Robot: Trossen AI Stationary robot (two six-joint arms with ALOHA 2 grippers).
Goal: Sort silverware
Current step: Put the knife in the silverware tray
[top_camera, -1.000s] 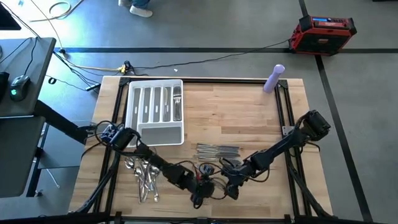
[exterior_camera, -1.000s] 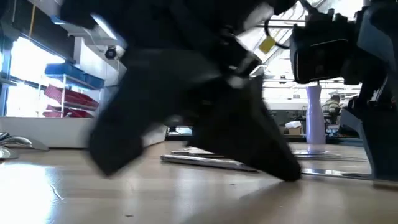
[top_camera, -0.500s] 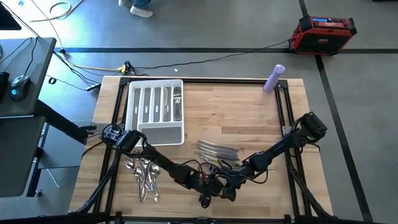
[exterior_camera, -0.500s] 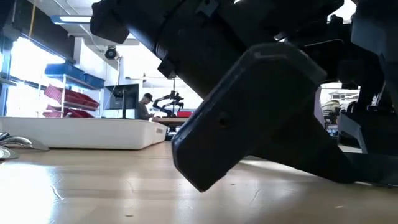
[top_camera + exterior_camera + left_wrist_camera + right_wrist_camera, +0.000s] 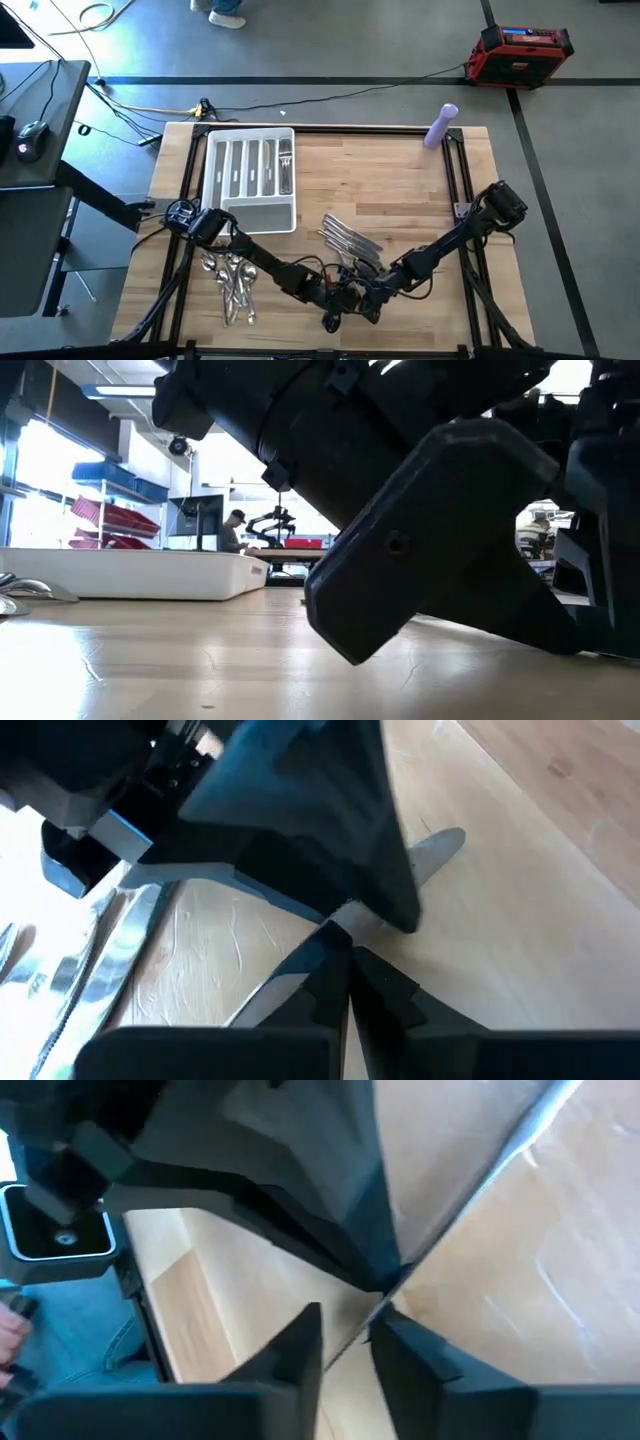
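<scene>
Silverware (image 5: 350,238) lies in three lots in the high view. A fan of knives (image 5: 347,236) sits just behind the two claws, and a heap of spoons (image 5: 232,284) lies off to the left claw's outer side. A few forks (image 5: 285,168) are in the end compartment of the white tray (image 5: 222,212), farther back. The left claw (image 5: 338,299) and right claw (image 5: 362,297) meet tip to tip at the near edge of the table (image 5: 400,170), and their dark bodies hide what is between them. A purple bottle (image 5: 440,127) stands at the far edge. The marking on the red case (image 5: 520,52) on the floor is too small to read.

In the low view, dark arm housings fill most of the picture, with a dark finger of the left claw down at the table. The tray's wall (image 5: 130,575) and one spoon bowl (image 5: 25,590) show beyond them, with a person (image 5: 237,525) in the room behind.

In the left wrist view, the left claw (image 5: 345,955) is fully closed. One knife (image 5: 440,848) runs past its tips, but whether they pinch it cannot be made out.

In the right wrist view, the right claw (image 5: 360,1342) is drawn in to a narrow gap on that knife's (image 5: 530,1130) thin end.
</scene>
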